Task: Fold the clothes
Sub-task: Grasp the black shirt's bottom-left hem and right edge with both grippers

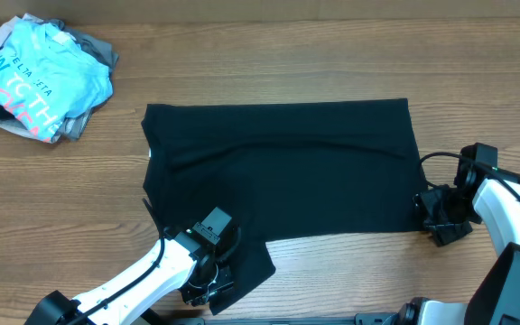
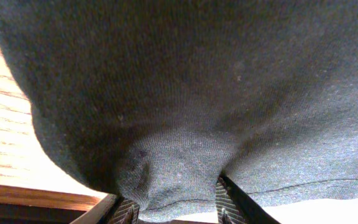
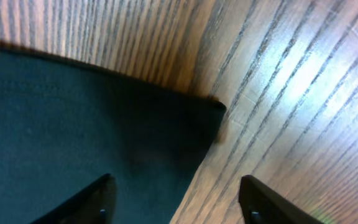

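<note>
The black T-shirt [image 1: 278, 171] lies spread on the table [image 1: 332, 54]. The left fingers [image 2: 230, 200] are open around a bunched fold of its cloth. The right fingers [image 3: 87, 200] stand apart, with the shirt's corner just ahead between them. One finger is over cloth, the other over bare wood.

Matt black knit T-shirt [image 1: 278, 171] on a semi-glossy, grained wood table [image 1: 332, 54].
</note>
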`<state>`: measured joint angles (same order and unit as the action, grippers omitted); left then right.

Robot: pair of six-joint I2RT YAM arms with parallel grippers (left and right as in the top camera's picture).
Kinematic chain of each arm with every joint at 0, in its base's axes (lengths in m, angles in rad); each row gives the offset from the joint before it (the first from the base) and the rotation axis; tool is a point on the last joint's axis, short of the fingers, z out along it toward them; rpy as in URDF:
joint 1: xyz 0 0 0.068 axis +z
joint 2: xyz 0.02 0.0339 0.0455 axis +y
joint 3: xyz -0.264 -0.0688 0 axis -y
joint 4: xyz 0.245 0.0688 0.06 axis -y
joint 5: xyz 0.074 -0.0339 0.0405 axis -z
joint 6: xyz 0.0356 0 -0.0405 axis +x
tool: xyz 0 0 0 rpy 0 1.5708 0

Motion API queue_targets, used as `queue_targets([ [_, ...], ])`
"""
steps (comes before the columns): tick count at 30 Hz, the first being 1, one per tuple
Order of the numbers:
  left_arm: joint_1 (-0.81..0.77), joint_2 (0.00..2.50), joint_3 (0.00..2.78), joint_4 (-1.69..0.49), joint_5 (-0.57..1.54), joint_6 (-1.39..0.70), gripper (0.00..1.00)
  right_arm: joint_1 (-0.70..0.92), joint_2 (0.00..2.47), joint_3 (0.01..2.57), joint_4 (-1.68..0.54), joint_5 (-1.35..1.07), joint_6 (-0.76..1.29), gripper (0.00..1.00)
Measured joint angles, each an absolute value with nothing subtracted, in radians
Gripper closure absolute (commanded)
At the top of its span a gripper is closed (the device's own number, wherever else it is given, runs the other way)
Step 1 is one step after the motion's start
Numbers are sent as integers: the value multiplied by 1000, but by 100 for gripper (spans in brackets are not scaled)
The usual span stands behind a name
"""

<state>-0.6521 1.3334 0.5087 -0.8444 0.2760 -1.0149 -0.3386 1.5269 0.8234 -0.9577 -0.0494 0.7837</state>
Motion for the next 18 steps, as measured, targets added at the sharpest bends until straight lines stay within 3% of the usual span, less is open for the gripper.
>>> queue_targets([
  [6, -652, 1333, 508, -844, 278, -1015, 57, -339, 1553, 823, -938, -53, 783, 43],
  [15, -652, 1333, 508, -843, 278, -1015, 57, -339, 1563, 758, -872, -62, 799, 43],
  [18, -652, 1333, 508, -844, 278, -1015, 61, -339, 1559, 751, -863, -62, 807, 50],
])
